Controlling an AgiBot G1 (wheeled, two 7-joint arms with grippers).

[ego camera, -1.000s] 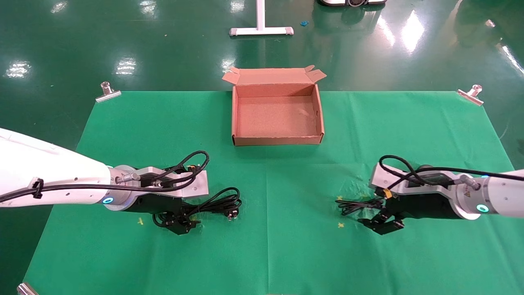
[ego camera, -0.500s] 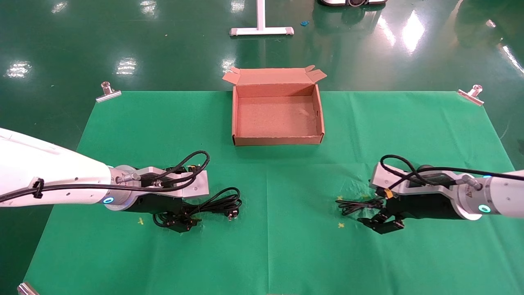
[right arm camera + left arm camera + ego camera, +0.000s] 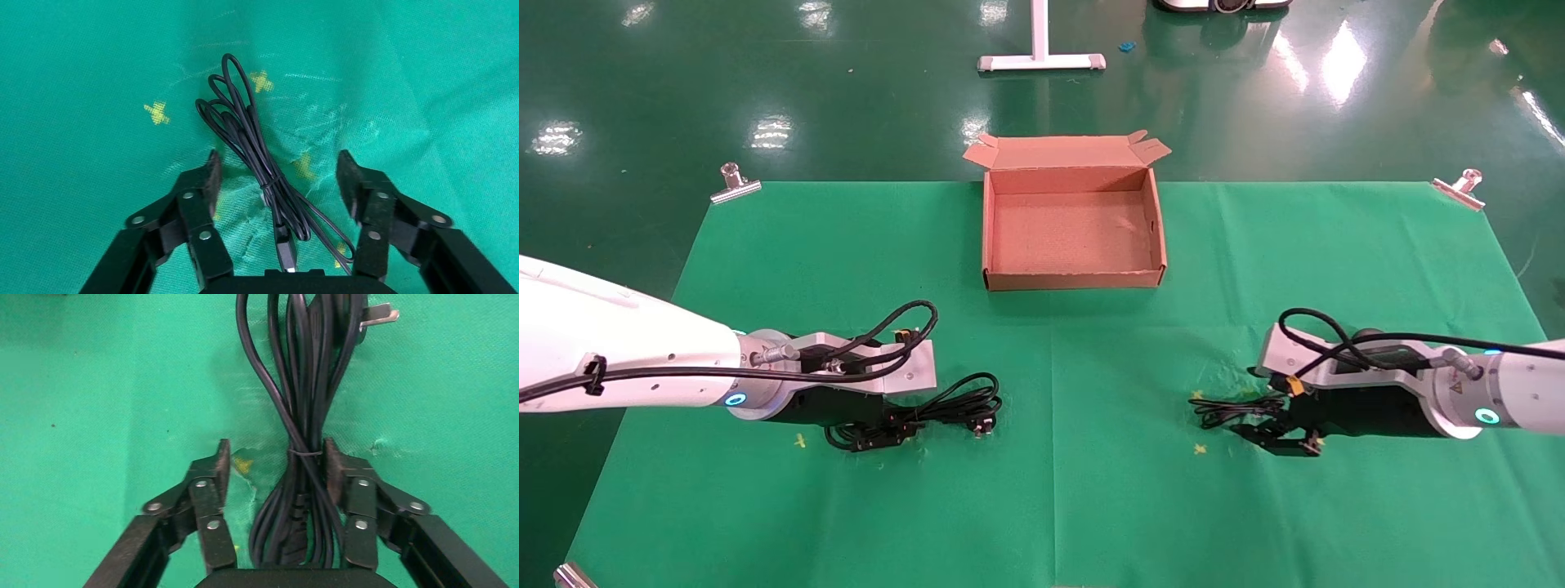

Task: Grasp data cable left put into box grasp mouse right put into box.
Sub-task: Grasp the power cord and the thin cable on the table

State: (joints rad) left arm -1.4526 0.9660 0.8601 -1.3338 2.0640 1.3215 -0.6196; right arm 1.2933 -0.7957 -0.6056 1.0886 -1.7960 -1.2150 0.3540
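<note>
Both pincers are down on the tabletop [image 3: 1091, 490] and open. Left pincer [image 3: 274, 468] straddles the data cable [image 3: 303, 410] at its tie; I close there. Right pincer [image 3: 278, 177] brackets the mouse cord [image 3: 257, 153]. The box [image 3: 1072, 280] lies well apart, empty.

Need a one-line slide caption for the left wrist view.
Left gripper open on the green cloth, straddling the tied data cable, one pad touching the bundle.

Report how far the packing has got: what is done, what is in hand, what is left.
Done: nothing; the box holds nothing. In hand: the left gripper is down on the green cloth, open, straddling the data cable at its tie. The right gripper is open astride the mouse's thin cord; the mouse body itself is hidden. Left: closing on both, lifting and placing both.
</note>
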